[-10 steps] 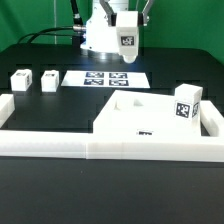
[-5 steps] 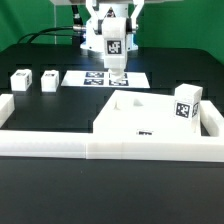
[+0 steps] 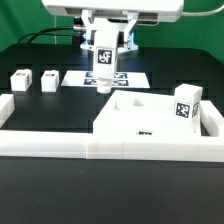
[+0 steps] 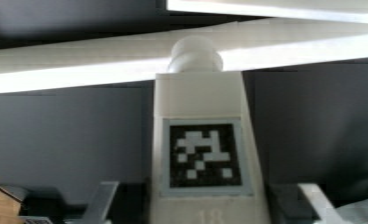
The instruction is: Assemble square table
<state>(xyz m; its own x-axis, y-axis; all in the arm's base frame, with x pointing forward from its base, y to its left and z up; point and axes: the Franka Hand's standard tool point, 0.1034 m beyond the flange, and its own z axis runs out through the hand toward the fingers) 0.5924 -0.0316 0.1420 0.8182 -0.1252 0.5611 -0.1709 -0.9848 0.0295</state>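
The black table (image 3: 50, 190) fills most of the exterior view. On it a long low white wall (image 3: 60, 147) runs across the front and turns back at both ends.

The square white slab (image 3: 150, 115) of the table lies flat in the corner of that wall on the exterior view's right. Its front edge is against the wall and carries a small tag (image 3: 146, 131). There is a recess in the slab's top near the far corner on the exterior view's left.

The arm (image 3: 110, 15) comes down from the top middle of the view. Behind the slab the marker board (image 3: 130, 78) lies flat on the table.

One tagged leg (image 3: 187, 103) stands upright at the slab's end on the exterior view's right, near the wall. Two more legs (image 3: 20, 80) (image 3: 48, 80) lie side by side, well apart from the slab, on the exterior view's left.

The fourth leg (image 3: 103, 72) hangs upright in the gripper (image 3: 104, 52), its tag facing the camera and its lower end showing in front of the marker board, just beyond the slab's far corner. In the wrist view this leg (image 4: 195, 100) runs straight out from between the two fingers (image 4: 106, 200), which are pinched against its sides, the tag filling its near end
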